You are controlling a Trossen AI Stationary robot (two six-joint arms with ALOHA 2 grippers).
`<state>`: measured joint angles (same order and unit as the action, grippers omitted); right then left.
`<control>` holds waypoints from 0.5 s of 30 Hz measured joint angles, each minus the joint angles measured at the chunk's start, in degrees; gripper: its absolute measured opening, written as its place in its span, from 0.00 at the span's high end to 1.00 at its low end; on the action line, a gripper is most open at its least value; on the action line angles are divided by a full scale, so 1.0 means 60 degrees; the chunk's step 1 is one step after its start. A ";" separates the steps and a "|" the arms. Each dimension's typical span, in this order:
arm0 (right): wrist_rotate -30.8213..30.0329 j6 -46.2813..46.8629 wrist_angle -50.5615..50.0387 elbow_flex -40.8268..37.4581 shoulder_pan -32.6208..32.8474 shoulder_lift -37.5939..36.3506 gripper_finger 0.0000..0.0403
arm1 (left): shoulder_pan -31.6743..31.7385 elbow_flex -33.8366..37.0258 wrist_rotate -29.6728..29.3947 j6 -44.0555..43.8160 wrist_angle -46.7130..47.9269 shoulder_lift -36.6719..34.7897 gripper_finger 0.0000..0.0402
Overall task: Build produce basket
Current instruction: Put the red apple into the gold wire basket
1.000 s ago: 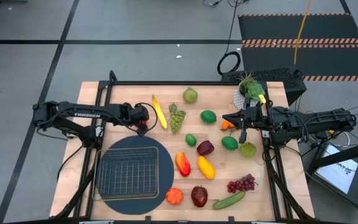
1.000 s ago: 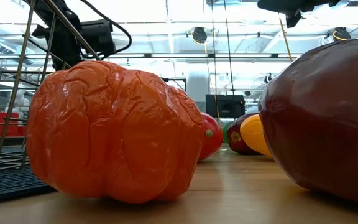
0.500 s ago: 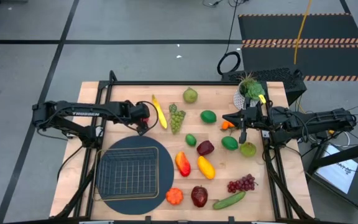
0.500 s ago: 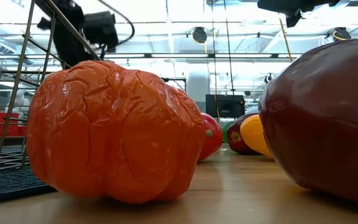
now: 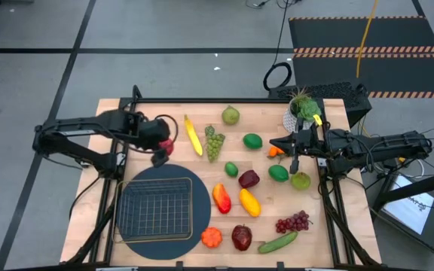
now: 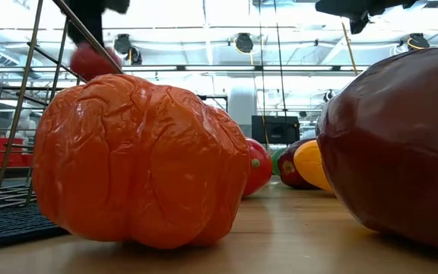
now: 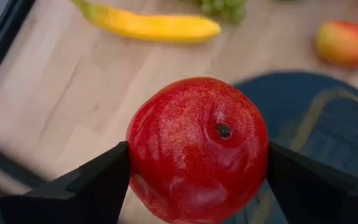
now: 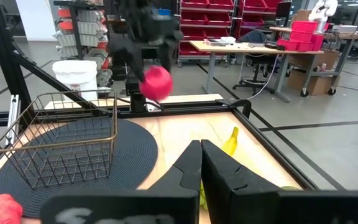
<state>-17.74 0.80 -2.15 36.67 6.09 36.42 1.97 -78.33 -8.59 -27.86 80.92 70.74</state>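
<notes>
The red apple (image 7: 197, 148) sits clamped between the left hand's (image 5: 159, 147) fingers, lifted clear of the wooden surface (image 5: 142, 120) beside the banana (image 5: 193, 135), near the empty basket (image 5: 155, 208) on its round mat (image 5: 194, 177). It looks light, hard and glossy, so likely slippery; gripping across its widest part suits it. The right hand (image 5: 294, 163) waits closed and empty among scattered fruit. Beyond lies a workshop with shelving.

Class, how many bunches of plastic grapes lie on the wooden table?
2. The green bunch of plastic grapes lies beside the yellow banana, far side; the purple bunch lies front right, by the green cucumber. None seems hidden.
</notes>
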 joint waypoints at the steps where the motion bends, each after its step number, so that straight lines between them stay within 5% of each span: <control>1: 0.0000 0.0000 -0.0004 0.0000 0.0000 0.0000 1.00 | -0.0208 -0.0358 0.0081 -0.0282 0.0622 -0.0005 0.16; 5: 0.0004 0.0000 -0.0007 0.0000 0.0000 0.0000 1.00 | -0.1005 -0.1246 0.0775 -0.1557 0.1496 -0.0064 0.17; 15: 0.0007 -0.0073 0.0033 0.0000 0.0000 0.0004 1.00 | -0.3549 -0.1109 0.2331 -0.4014 0.1485 -0.0282 0.17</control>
<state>-17.69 0.36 -1.96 36.67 6.09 36.45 -19.33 -84.98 5.40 -51.94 89.83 69.05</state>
